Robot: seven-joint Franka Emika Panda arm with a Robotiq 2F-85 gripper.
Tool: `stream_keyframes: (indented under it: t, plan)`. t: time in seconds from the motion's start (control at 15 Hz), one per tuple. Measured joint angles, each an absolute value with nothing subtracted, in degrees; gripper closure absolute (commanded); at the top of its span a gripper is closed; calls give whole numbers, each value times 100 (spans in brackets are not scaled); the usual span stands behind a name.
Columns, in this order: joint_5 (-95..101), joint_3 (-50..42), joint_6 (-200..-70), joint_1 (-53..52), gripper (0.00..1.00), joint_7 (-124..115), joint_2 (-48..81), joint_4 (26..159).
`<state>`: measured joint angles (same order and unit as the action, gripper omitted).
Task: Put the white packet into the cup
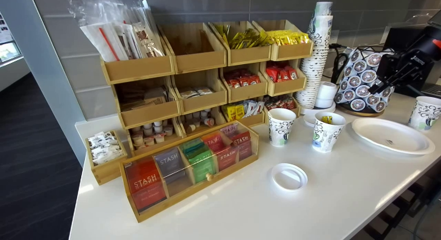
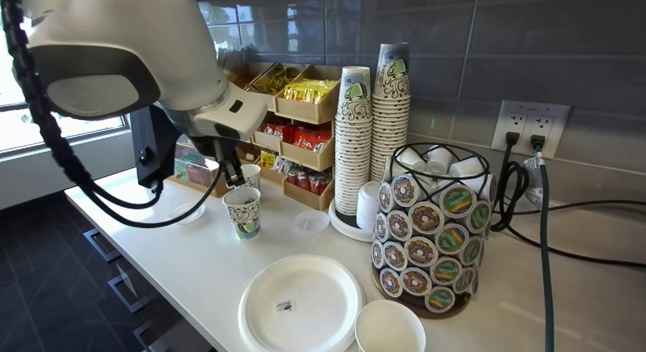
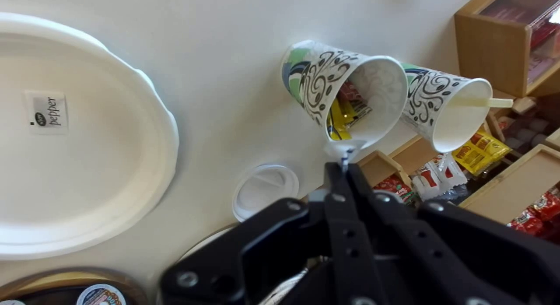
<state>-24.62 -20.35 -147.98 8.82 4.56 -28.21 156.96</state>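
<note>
Hand (image 3: 344, 170) is pinching the white packet (image 3: 344, 151), its two black fingers (image 3: 334, 180) pressing on it from either side. The packet is sitting at the very tips, only its outer end projecting beyond them; the remainder is lying hidden in the grip. The exposed end is fanning into a thin, pale, partly see-through flap, with dark blue marks running down its middle; any print is showing too blurred to read. In the wrist view the flap is overlapping the rim of the patterned cup (image 3: 326, 84); in an exterior view the hand (image 1: 373, 88) is hanging apart from that cup and higher than its rim. Whether the packet is hanging directly over the mouth cannot be told. The cup is standing upright on the table (image 1: 234, 205), between the wall-side edge and the front edge, and is holding yellow and red packets (image 3: 339, 117). A second cup (image 1: 280, 129) is standing just beside it, toward the table's end edge, near which a wooden tea box (image 3: 492, 57) is standing. Near the front edge, a white plate (image 1: 404, 135) is carrying a flat packet marked "pepper" (image 3: 48, 112).
</note>
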Motion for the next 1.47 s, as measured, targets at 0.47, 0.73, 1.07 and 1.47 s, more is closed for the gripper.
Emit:
stream_keyframes:
  t: [0.47, 0.73, 1.07, 1.47]
  plan:
    - [-2520, -1580, -14809, 376, 99, 457, -2822, 15664]
    - [-2603, -1488, -14811, 4, 99, 458, -2704, 15554]
    - [-2668, -1494, -14894, -76, 99, 502, -2282, 15273]
    - [-2841, -1560, -15091, -56, 70, 604, -1623, 14925]
